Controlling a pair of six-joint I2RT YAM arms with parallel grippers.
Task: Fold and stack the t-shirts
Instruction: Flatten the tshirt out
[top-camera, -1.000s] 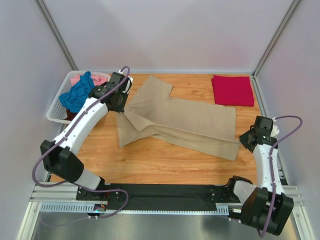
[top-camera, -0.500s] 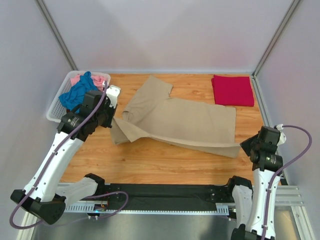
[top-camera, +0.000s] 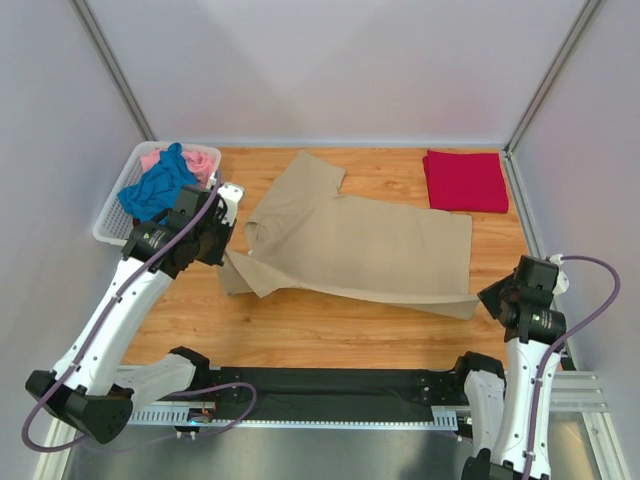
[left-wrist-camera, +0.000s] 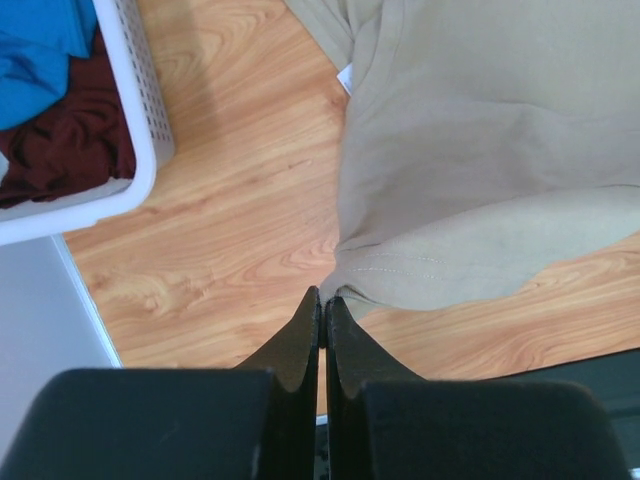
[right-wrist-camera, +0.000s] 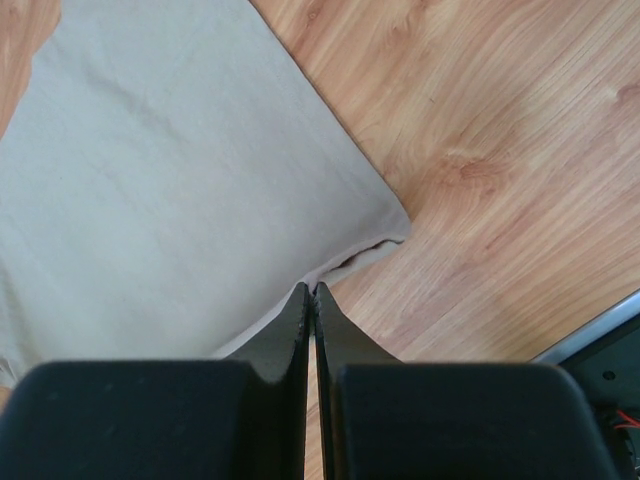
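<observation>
The tan t-shirt (top-camera: 360, 245) lies spread across the middle of the wooden tabletop (top-camera: 300, 325), collar end to the left and bottom hem to the right, with one sleeve pointing toward the far edge. The left claw (left-wrist-camera: 322, 298) is clenched on the shirt's near-left part. In the left wrist view its two black fingers (left-wrist-camera: 300, 340) press flat together, and the cloth puckers to a point right at their tips, a stitched hem just beyond. The right claw (right-wrist-camera: 313, 290) is also clenched, grasping the near-right bottom corner of the same shirt. In the right wrist view that corner curls over on itself just where the claw closes. Between the two grips the shirt's near edge runs in one long line, with a folded flap at its left end.

The red t-shirt (top-camera: 465, 180) sits folded into a neat square at the far right corner of the tabletop, well apart from the tan one. A white lattice basket (top-camera: 108, 232) stands at the far left. It holds the blue t-shirt (top-camera: 155, 190) bunched on top and the pink t-shirt (top-camera: 195, 160) behind it. The dark t-shirt (left-wrist-camera: 60, 155) lies under the blue one against the basket wall
</observation>
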